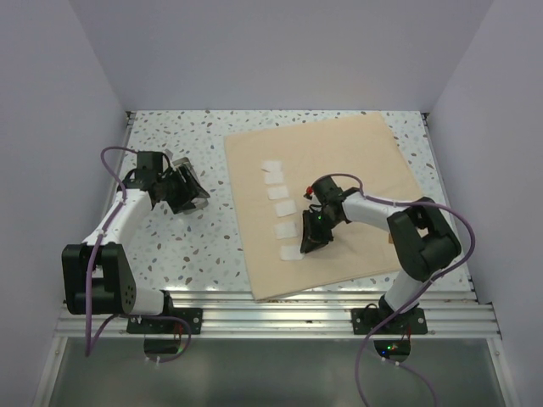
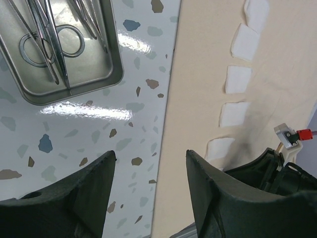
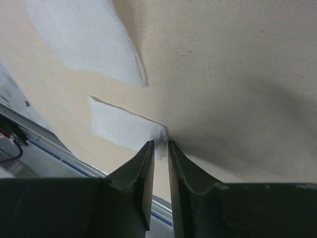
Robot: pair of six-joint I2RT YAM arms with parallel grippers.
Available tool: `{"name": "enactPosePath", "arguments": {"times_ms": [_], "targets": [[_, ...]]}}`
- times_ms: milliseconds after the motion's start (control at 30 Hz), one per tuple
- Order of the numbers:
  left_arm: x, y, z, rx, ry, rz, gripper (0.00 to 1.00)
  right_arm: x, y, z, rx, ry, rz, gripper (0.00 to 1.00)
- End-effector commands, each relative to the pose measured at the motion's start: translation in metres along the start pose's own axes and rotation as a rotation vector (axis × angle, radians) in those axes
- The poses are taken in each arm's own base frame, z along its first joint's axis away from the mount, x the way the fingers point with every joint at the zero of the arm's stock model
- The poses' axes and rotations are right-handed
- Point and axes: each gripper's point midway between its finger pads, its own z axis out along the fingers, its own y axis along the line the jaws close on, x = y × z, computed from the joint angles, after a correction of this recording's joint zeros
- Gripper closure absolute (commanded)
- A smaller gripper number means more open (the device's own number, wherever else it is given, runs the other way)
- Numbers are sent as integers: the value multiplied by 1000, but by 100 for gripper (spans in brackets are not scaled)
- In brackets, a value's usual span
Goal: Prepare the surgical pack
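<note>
speckled terrazzo table (image 1: 170,254) boxed in by plain white walls (image 1: 51,102), with a metal rail (image 1: 280,318) along the near edge. the tan cloth (image 1: 365,170) lies flat and a little askew on the table's right part. a column of gauze squares (image 1: 278,192) runs down the cloth, just inside its left edge. the silver tin (image 2: 94,69) sits on bare table left of the cloth, well apart from it, with steel instruments (image 2: 49,44) in it.

the left gripper (image 2: 151,156) hangs spread wide over bare table left of the cloth, holding nothing. in the top view it hides most of the tin, and its wrist view cuts the tin off.

the right gripper (image 3: 159,144) is down on the cloth with its jaws drawn almost together. the corner of the nearest gauze square (image 3: 124,129) sits in the slit. i cannot tell if it is truly pinched.
</note>
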Motion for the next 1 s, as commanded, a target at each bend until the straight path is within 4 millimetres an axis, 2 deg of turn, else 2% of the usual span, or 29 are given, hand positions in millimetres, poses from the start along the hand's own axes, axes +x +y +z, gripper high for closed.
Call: {"name": "enactPosePath", "arguments": {"times_ms": [0,133,267,500,633,667,700,733,833,967], "targets": [[-10,-14,-6,36,-16,39,37,-4,0,8,21,-8,-22,80],[-9,-16,-6,40,-13,42,37,-12,3,-1,37,-33,-37,90],[-9,-14,-6,35,-16,37,37,-20,16,-13,14,-54,-62,99],[-6,-14,-2,45,-8,21,37,-35,46,-40,-55,-99,-84,100],[-6,-16,-1,49,-11,24,37,-34,45,-43,-43,-90,-76,100],[-6,-16,-1,49,-9,24,37,-31,41,-42,-29,-84,-70,94],[-5,-16,-2,50,-10,24,37,-28,33,-39,4,-81,-59,78],[-6,-15,-1,48,-10,24,37,-25,29,-37,14,-77,-47,57],[-4,-15,-1,48,-7,22,37,-15,18,-26,32,-48,-26,50],[-4,-14,-1,48,-5,26,37,-3,6,-11,35,-24,1,50]]}}
